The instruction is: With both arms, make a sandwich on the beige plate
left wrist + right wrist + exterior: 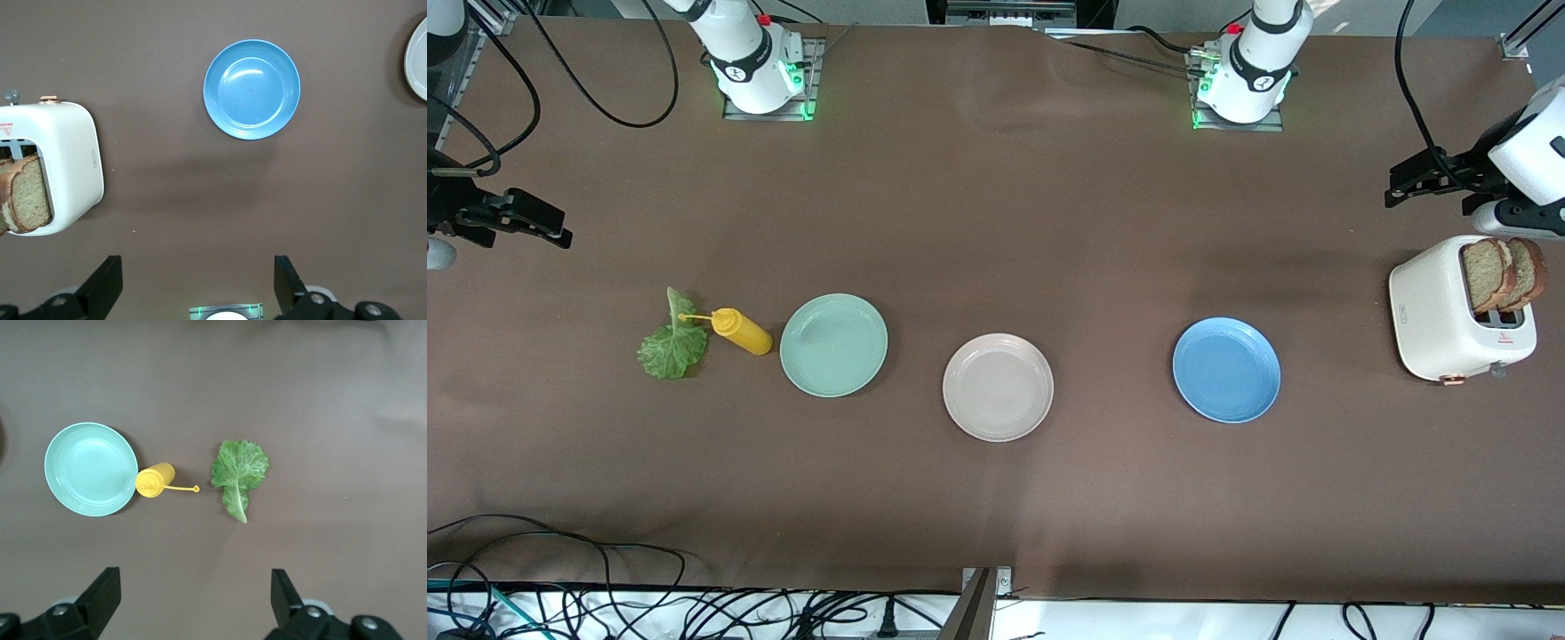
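Two brown bread slices [1504, 274] stand in a white toaster [1440, 320] at the left arm's end of the table; they also show in the left wrist view [23, 193]. A green lettuce leaf [671, 342] lies flat at the right arm's end and shows in the right wrist view [239, 470]. The beige plate [998, 387] sits empty mid-table; its edge shows in the left wrist view [419, 60]. My left gripper [1400, 182] hangs open and empty over the table by the toaster [198, 280]. My right gripper [560, 227] hangs open and empty over the table near the lettuce [195, 597].
A mint green plate [833, 344] and a yellow squeeze bottle [740, 331] lying on its side are beside the lettuce. A blue plate [1226, 370] sits between the beige plate and the toaster. Cables run along the table's near edge.
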Motion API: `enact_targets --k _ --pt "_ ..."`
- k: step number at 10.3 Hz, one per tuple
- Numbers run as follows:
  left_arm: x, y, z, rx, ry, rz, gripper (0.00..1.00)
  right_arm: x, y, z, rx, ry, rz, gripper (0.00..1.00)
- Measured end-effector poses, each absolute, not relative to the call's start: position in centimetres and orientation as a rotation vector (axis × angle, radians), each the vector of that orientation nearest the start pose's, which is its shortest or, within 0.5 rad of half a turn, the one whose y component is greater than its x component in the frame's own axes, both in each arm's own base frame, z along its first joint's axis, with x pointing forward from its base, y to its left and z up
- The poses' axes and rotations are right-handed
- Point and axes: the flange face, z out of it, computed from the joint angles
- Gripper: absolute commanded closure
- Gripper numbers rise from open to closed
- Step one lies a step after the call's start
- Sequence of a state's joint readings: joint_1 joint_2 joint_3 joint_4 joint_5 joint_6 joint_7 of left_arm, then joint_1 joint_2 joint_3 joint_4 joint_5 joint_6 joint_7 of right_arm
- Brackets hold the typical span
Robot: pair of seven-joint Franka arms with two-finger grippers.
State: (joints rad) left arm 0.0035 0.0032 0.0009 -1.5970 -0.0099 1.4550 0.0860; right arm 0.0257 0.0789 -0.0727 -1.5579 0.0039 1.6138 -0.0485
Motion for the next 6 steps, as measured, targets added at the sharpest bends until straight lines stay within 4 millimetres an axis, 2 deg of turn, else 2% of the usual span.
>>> enact_targets --k 6 --pt "54.14 0.87 59.76 -3.153 0.106 0.241 0.00 58.07 -2.53 58.98 -3.142 -0.003 0.036 0.00"
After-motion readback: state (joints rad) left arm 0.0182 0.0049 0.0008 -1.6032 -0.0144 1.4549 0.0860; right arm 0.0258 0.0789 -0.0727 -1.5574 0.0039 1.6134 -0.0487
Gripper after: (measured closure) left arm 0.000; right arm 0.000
